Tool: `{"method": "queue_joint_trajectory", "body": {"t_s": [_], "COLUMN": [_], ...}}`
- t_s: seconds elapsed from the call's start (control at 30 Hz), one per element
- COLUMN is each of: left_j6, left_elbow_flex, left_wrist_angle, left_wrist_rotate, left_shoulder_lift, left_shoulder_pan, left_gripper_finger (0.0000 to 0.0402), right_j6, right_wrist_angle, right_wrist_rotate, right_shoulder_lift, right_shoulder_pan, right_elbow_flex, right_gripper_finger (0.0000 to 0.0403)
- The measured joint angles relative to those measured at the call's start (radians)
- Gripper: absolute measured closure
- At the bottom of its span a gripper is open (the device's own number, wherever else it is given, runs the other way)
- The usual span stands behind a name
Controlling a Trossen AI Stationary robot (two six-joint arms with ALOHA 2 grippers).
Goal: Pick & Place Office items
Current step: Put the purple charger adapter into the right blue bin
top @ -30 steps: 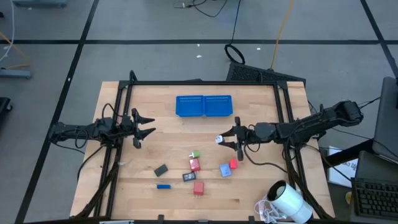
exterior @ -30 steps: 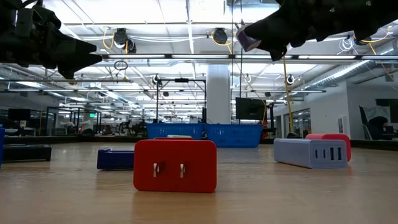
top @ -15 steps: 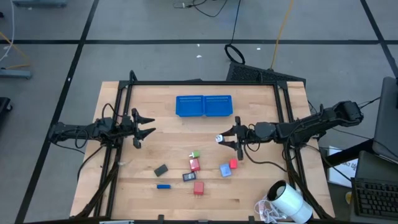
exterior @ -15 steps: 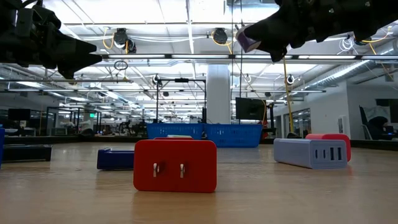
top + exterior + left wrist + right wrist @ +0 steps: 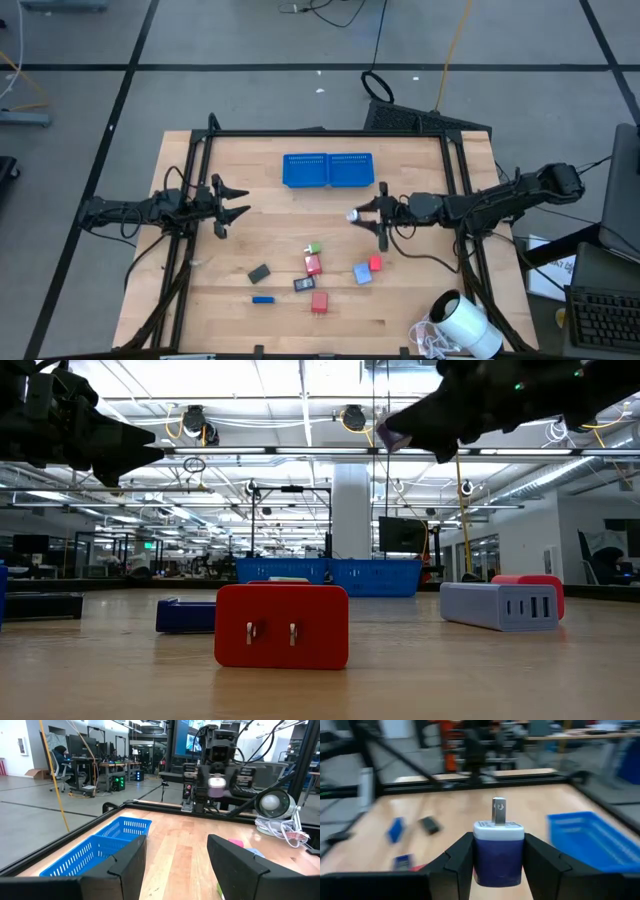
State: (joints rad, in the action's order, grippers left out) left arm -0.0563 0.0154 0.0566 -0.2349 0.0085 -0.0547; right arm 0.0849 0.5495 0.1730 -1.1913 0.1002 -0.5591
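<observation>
One boxy purple plug [image 5: 498, 851], two-pronged

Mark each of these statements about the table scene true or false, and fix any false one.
1. The right tool is shut on a purple charger. True.
2. The blue mesh tray already holds several items. False: in the high view both compartments look empty.
3. The left tool is open and holds nothing. True.
4. The purple charger rests on the table. False: the low view shows it held well above the wood.
5. The white cylinder stands beside the tray. False: it lies at the table's near right corner, far from the tray.
</observation>
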Motion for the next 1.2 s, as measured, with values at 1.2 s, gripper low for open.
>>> {"method": "queue_joint_trajectory", "body": {"t_s": [1.2], "left_j6": [0.0], "left_elbow_flex": [0.0], "left_wrist_angle": [0.0], "left_wrist_rotate": [0.0], "left_shoulder_lift": [0.0], "left_shoulder_pan": [0.0], "left_gripper_finger": [0.0188], "right_j6": [0.086], "right_wrist_angle": [0.044], "right_wrist_rotate": [0.062], "right_shoulder_lift": [-0.329], "right_shoulder_pan": [-0.48], "right_elbow_flex": [0.0], "right_gripper_finger": [0.0255]}}
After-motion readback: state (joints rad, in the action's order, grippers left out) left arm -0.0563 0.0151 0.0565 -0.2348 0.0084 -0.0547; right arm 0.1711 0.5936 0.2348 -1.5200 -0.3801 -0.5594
